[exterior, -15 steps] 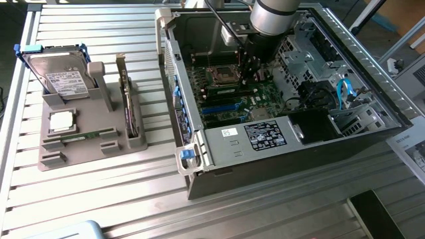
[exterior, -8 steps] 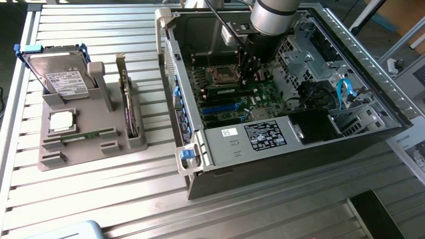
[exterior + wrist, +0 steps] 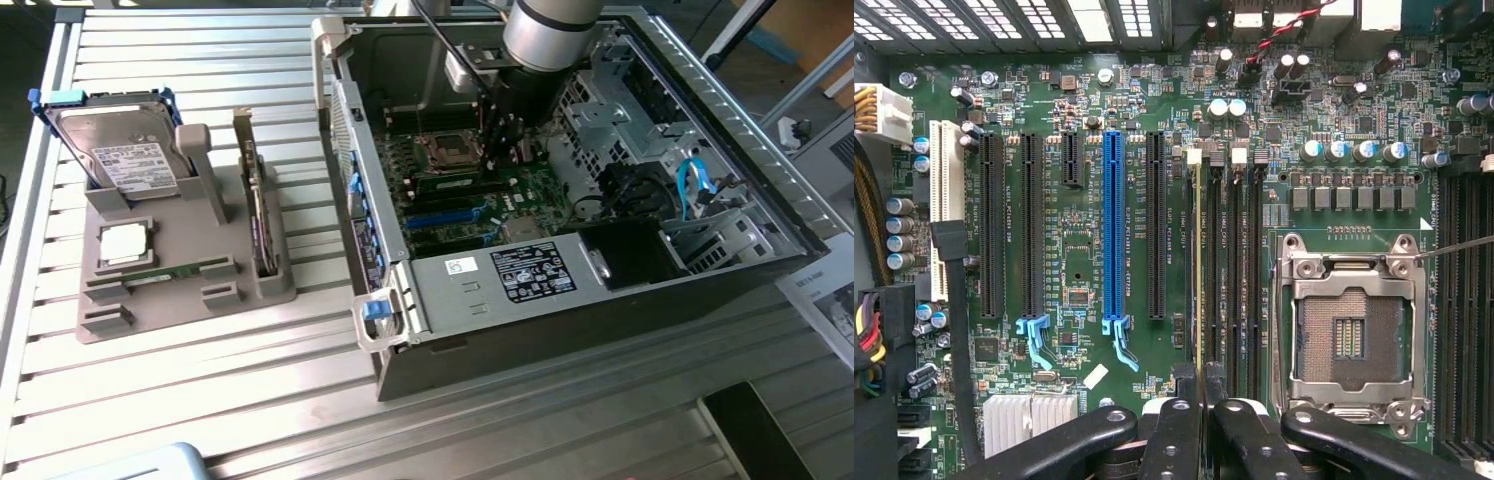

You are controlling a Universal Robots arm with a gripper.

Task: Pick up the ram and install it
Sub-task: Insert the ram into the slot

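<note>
In the wrist view the ram [image 3: 1199,260], a thin green stick seen edge-on, stands lined up along the memory slot nearest the long black expansion slots. My gripper [image 3: 1202,415] is shut on its near end, black fingers [image 3: 1179,430] pressed on either side. Whether the stick is fully seated I cannot tell. In the exterior view my gripper [image 3: 503,150] reaches down into the open computer case [image 3: 534,290], over the motherboard [image 3: 467,205]. A second, matching ram stick [image 3: 187,271] lies on the grey holder [image 3: 160,295] at the exterior view's left.
The empty processor socket [image 3: 1349,330] sits right beside the memory slots, with more empty slots [image 3: 1239,270] between. On the holder stand a hard drive [image 3: 127,155], a square silver processor [image 3: 124,243] and an upright expansion card [image 3: 251,200]. Case walls and a drive cage [image 3: 614,110] surround the arm.
</note>
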